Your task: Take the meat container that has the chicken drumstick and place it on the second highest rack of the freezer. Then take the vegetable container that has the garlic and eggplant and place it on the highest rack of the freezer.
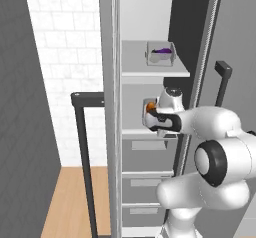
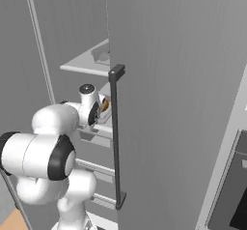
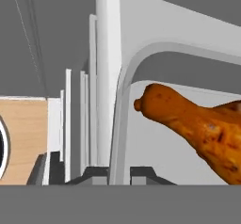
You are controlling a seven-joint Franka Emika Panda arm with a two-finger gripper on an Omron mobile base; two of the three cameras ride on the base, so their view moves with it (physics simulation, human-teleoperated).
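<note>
My gripper (image 1: 154,118) reaches into the open freezer (image 1: 150,17) at the level of the lower shelf board (image 1: 134,132). It is shut on the rim of the white meat container (image 3: 117,100). The orange-brown chicken drumstick (image 3: 197,124) lies inside that container and also peeks out beside the hand (image 1: 149,116) (image 2: 104,104). The container is at the shelf's front edge; I cannot tell whether it rests on the board. On the highest rack (image 1: 145,72) stands the vegetable container (image 1: 160,53) with the dark purple eggplant (image 1: 162,51); the garlic is hidden.
The freezer's open door (image 2: 183,79) with its dark bar handle (image 2: 115,137) stands close on the arm's right. Grey drawers (image 1: 145,182) sit below the shelves. A dark post frame (image 1: 82,142) rises at the left over wooden floor. An oven front (image 2: 231,195) is at far right.
</note>
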